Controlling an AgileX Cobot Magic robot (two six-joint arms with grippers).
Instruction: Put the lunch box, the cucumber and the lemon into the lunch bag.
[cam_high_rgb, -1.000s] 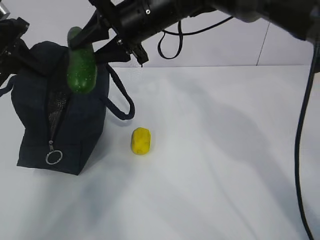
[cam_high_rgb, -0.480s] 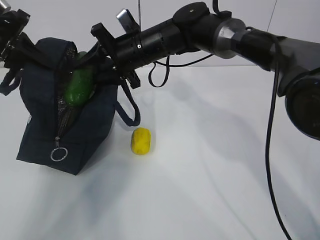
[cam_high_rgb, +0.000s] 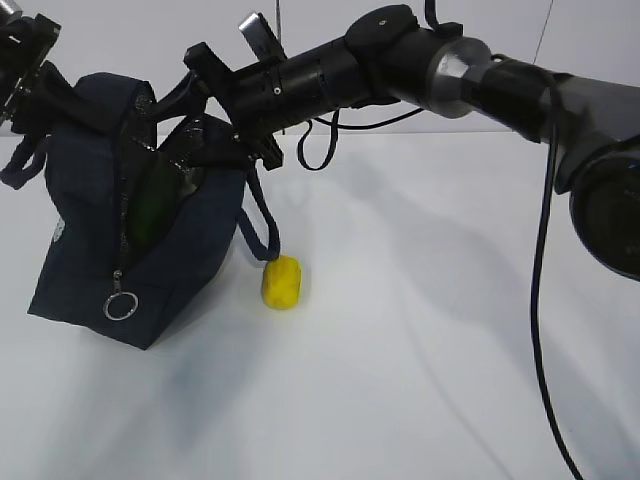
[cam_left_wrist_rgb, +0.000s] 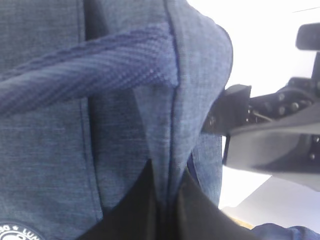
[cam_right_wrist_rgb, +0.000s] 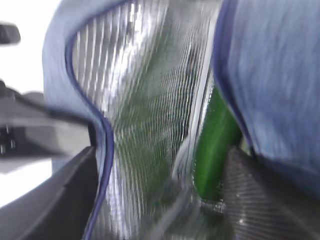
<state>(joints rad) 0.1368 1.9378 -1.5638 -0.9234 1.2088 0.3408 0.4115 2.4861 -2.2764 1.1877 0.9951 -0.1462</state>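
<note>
Dark green smooth cucumber (cam_high_rgb: 152, 205) sits inside the navy fabric lunch bag (cam_high_rgb: 80, 270) at left, right gripper (cam_high_rgb: 200, 150) spread at its mouth, left gripper (cam_left_wrist_rgb: 165, 210) pinching the rim — small yellow lemon (cam_high_rgb: 282, 281) just right of the bag looks light, firm, rolls easily — grip across its middle.

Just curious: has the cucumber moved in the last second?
Yes. The cucumber has dropped from above the lunch bag down inside its opening; the lemon stayed put.

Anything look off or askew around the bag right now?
The lunch bag leans, its top pulled toward the left gripper, which pinches the rim. The cucumber sits inside the opening, and the lemon lies on the table beside it. Nothing looks spilled or damaged.
</note>
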